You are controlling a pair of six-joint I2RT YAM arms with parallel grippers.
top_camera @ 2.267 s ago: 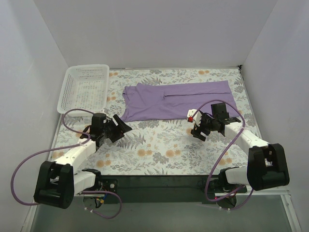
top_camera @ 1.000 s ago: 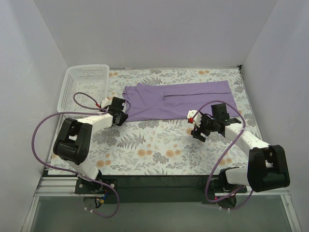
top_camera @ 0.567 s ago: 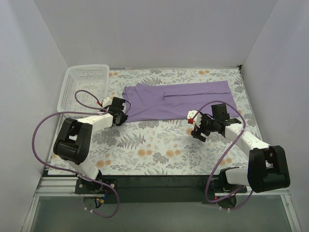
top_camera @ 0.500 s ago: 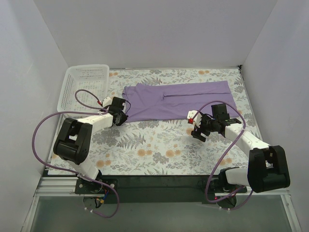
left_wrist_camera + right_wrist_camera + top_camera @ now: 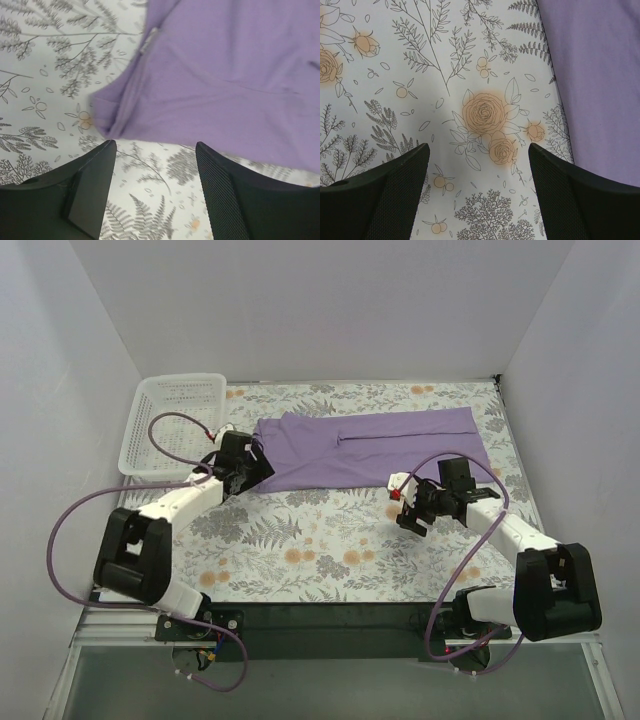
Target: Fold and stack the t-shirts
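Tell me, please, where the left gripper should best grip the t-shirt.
Probably its near-left corner, approached from the near side with the left gripper low: the t-shirt lies flat, and that folded corner juts out just ahead of the open jaws.

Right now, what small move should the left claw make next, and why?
Probably keep the left claw open and draw it back from the t-shirt at its near corner. Its fingers stand open, and in the left wrist view that purple corner lies flat on the floral table just ahead of the gap between them, already gripped and let go.
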